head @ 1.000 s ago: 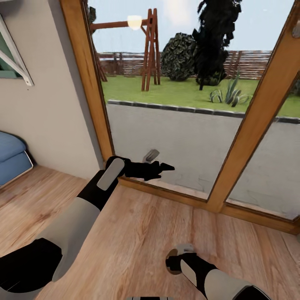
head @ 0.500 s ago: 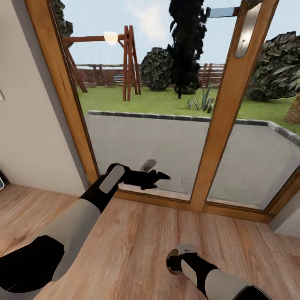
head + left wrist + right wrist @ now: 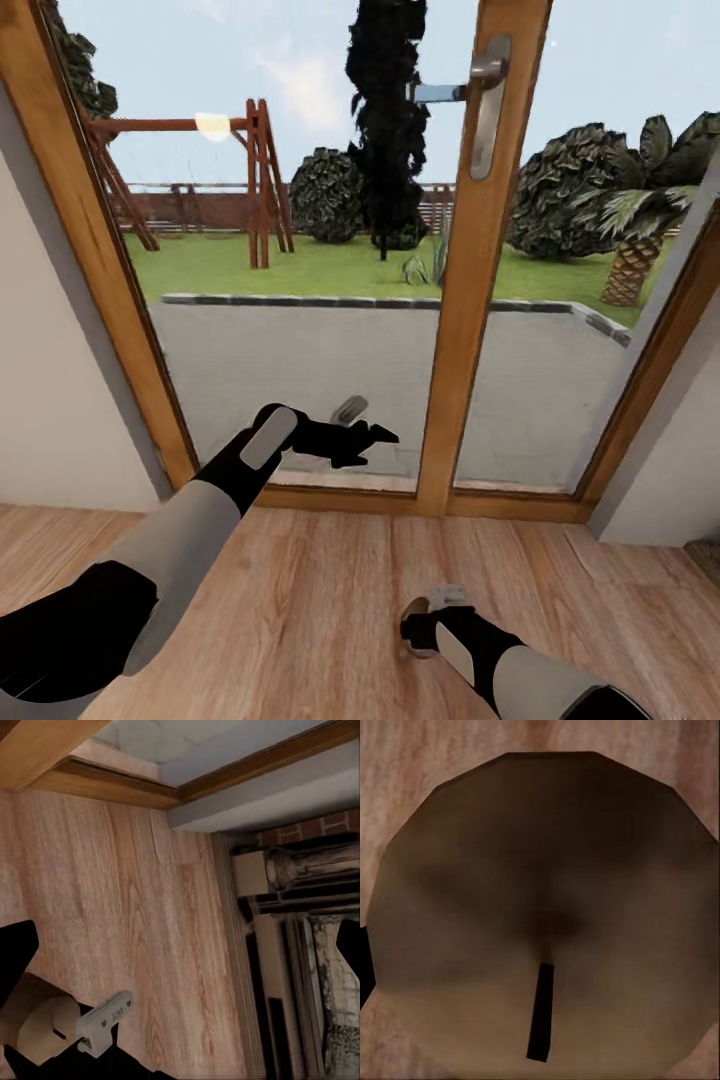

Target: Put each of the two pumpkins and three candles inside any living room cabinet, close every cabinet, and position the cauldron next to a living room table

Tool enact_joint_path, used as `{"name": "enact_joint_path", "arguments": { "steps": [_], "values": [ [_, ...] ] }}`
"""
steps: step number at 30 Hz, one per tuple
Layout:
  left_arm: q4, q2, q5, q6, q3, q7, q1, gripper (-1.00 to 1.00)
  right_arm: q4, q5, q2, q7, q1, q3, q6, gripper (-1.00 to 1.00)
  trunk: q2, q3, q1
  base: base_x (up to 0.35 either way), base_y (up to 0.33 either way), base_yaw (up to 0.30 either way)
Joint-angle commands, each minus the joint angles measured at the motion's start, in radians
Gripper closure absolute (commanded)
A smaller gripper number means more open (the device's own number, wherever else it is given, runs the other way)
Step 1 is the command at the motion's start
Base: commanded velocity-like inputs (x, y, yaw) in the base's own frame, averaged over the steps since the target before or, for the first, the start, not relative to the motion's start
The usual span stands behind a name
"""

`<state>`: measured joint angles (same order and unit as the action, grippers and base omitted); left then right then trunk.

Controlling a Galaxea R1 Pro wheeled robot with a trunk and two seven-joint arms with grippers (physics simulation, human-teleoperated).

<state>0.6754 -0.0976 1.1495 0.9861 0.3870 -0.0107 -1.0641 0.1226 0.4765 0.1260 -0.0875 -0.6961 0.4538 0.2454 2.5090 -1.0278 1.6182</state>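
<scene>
1. Head view: wood-framed glass patio door (image 3: 470, 300) ahead; black left gripper (image 3: 375, 437) hangs released before its sill.
2. Right wrist view: round brown-tan wicked candle (image 3: 544, 915) sits right up against the camera, probably grasped by the right gripper.
3. Keep it steady while turning from the door toward the cabinet.

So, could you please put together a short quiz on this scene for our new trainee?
1. True or false: the left gripper holds a pumpkin.
2. What does the robot face? A) a glazed wooden door; B) a kitchen cupboard; C) a dining table.
3. In the right wrist view, what round thing with a dark wick sits close up over the wooden floor?
Key: 1 false, it is open and empty. 2 A. 3 a candle.
</scene>
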Motion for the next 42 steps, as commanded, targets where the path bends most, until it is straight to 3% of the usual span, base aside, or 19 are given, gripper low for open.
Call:
{"name": "enact_joint_path", "arguments": {
  "steps": [1,3,4,6,9,12,15,23,27,32,42],
  "values": [
    [-0.008,0.001,-0.005,0.002,0.001,-0.001,-0.001,-1.00,0.002,0.010,0.000,-0.006,0.000,0.008,0.006,1.00,0.000,0.004,-0.001,0.000,0.000,-0.275],
    [-0.017,0.001,-0.018,0.001,0.001,-0.002,-0.001,-1.00,0.003,0.010,0.000,-0.006,0.000,0.008,0.006,1.00,0.000,0.014,-0.001,0.000,0.000,-0.260],
    [-0.053,0.001,-0.052,0.000,0.001,-0.004,-0.001,-1.00,0.003,0.010,0.000,-0.006,0.000,0.007,0.006,1.00,-0.001,0.018,-0.002,0.000,0.000,-0.200],
    [-0.093,0.001,-0.087,-0.002,0.001,-0.003,-0.001,-1.00,0.005,0.010,-0.001,-0.005,0.000,0.007,0.006,1.00,-0.001,0.027,-0.003,0.000,0.000,-0.105],
    [-0.119,0.001,-0.122,-0.022,0.001,0.000,-0.001,-1.00,0.008,0.010,-0.002,-0.004,-0.001,0.007,0.006,1.00,-0.002,0.039,-0.004,0.000,0.000,-0.040],
    [-0.138,0.001,-0.136,-0.043,0.001,0.000,-0.001,-1.00,0.009,0.010,-0.004,-0.005,-0.002,0.006,0.006,1.00,-0.003,0.051,-0.006,0.000,0.000,-0.015],
    [-0.216,-0.001,-0.143,-0.073,0.002,0.000,-0.001,-1.00,0.010,0.010,-0.006,-0.011,-0.004,0.005,0.007,1.00,-0.003,0.055,-0.006,0.000,0.000,-0.002],
    [-0.370,0.002,-0.156,-0.260,0.002,0.002,-0.001,-1.00,0.027,0.010,-0.016,-0.017,-0.006,0.005,0.014,1.00,-0.003,0.055,-0.006,0.000,0.000,0.000],
    [-0.466,0.001,-0.209,-0.351,0.003,0.002,-0.001,-1.00,0.038,0.011,-0.046,-0.013,-0.006,0.005,0.014,1.00,-0.003,0.055,-0.006,-0.090,0.000,-0.088],
    [-0.524,0.001,-0.233,-0.420,0.003,0.002,0.000,-1.00,0.040,0.011,-0.058,-0.012,-0.006,0.005,0.014,1.00,-0.003,0.055,-0.006,-0.267,0.000,-0.254],
    [-0.547,0.001,-0.238,-0.508,0.003,0.002,0.049,-1.00,0.039,0.010,-0.092,-0.007,-0.005,0.010,0.014,1.00,-0.003,0.055,-0.006,-0.309,0.000,-0.293]
  ]
}}
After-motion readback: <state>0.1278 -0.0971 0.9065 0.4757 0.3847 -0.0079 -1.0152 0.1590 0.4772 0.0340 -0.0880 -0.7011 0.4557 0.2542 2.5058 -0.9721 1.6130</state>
